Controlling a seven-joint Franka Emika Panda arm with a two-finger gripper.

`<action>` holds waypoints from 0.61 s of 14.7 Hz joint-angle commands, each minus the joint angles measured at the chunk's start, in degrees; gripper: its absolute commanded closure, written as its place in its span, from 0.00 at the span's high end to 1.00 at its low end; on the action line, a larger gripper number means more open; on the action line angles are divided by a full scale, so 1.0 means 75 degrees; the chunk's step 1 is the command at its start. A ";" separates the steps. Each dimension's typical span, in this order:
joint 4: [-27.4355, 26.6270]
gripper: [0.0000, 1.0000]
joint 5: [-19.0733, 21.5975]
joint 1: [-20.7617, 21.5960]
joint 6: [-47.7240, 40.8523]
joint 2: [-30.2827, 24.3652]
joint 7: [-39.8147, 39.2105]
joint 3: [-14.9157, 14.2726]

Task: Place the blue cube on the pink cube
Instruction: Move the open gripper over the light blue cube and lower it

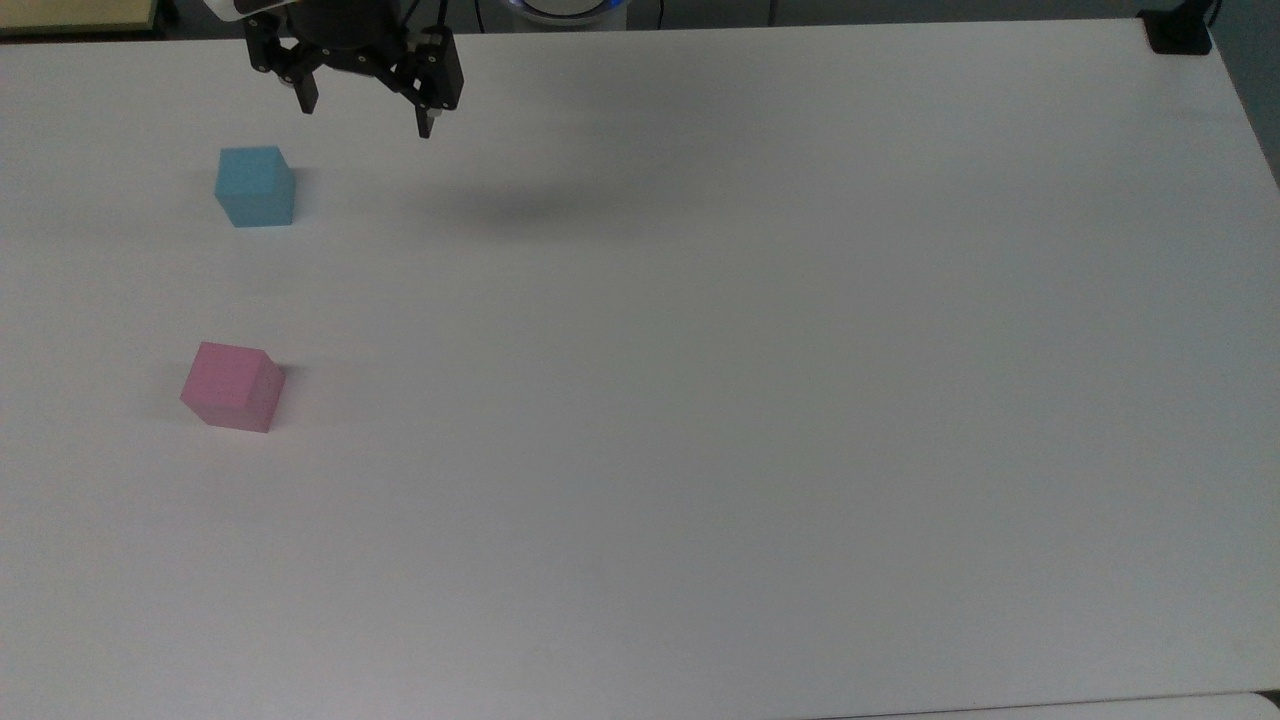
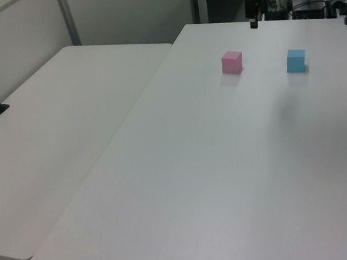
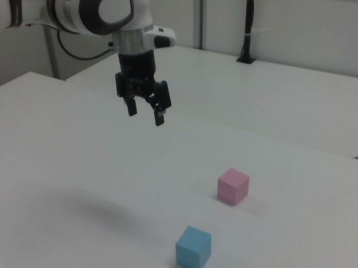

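The light-blue cube point(image 1: 255, 186) rests on the white table point(image 1: 700, 400) near the top view's left, and the pink cube point(image 1: 233, 386) sits apart from it, lower in the same view. Both show again as the blue cube point(image 3: 192, 248) and pink cube point(image 3: 233, 185) in the right view, and as the blue cube point(image 2: 296, 61) and pink cube point(image 2: 232, 62) in the left view. My black gripper point(image 1: 367, 118) hangs open and empty high above the table, up and to the right of the blue cube in the top view. In the right view the gripper point(image 3: 145, 113) hovers well above the surface.
A second white table point(image 3: 288, 95) adjoins this one, with a black post point(image 3: 248, 25) clamped on it. A black clamp point(image 1: 1178, 35) sits at the top view's upper right corner. Cables and equipment point(image 2: 309, 1) lie beyond the far edge in the left view.
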 commanded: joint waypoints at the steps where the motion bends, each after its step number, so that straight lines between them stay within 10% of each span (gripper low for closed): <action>1: -0.0339 1.00 0.0229 0.0016 -0.0390 -0.0266 -0.0819 -0.0138; 9: -0.0354 1.00 0.0852 -0.0019 -0.0393 -0.0385 -0.1809 -0.0700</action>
